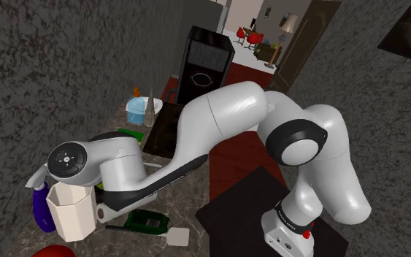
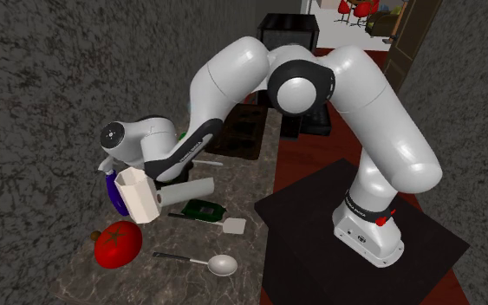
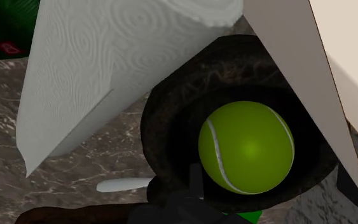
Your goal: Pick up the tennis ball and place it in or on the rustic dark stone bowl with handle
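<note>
Looking down along my hand, the yellow-green tennis ball sits framed inside the rough rim of the dark stone bowl. I cannot tell whether it rests on the bowl's bottom or hangs just above it. My pincer shows as a black mass at the ball's near edge, and I cannot tell whether it is released or clenched.

A white paper towel roll lies just beside the bowl, overlapping its rim from one side. A cream faceted jug crowds it from the other.

In the second exterior view my arm bends low over the mottled brown surface. The jug stands in front of my hand, with a blue bottle behind it. Nearer that camera lie a red tomato and a metal spoon.
</note>
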### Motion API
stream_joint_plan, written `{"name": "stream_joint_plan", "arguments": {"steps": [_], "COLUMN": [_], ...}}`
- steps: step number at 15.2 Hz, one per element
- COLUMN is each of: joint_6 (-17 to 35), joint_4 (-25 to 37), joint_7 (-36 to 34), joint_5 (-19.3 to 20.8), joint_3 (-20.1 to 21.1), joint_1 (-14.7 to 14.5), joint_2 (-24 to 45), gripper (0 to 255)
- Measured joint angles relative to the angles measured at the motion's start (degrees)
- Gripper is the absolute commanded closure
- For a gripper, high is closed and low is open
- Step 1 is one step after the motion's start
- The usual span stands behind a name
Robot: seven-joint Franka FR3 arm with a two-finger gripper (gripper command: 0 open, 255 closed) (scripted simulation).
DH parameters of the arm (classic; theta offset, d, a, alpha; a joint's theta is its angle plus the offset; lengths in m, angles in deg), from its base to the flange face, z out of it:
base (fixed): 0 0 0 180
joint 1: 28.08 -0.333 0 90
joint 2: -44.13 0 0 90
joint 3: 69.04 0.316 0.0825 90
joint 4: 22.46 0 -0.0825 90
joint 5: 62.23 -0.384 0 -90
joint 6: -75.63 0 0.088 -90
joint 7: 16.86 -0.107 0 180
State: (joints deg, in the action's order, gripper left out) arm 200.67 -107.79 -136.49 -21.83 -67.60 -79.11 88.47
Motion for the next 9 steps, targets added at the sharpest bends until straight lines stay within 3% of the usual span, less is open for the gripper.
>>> {"name": "stream_joint_plan", "arguments": {"steps": [2, 3, 9], "joint_6": [-0.05, 0.17, -0.36], "joint_4": [0.28, -0.28, 0.97], "joint_7": [0.06, -0.02, 0.05], "joint_5": [-0.03, 0.05, 0.03], "joint_3": [0.00, -0.01, -0.01], "joint_1": [0.02, 0.08, -0.15], "joint_2": [0.15, -0.13, 0.88], "gripper": [0, 255, 255]}}
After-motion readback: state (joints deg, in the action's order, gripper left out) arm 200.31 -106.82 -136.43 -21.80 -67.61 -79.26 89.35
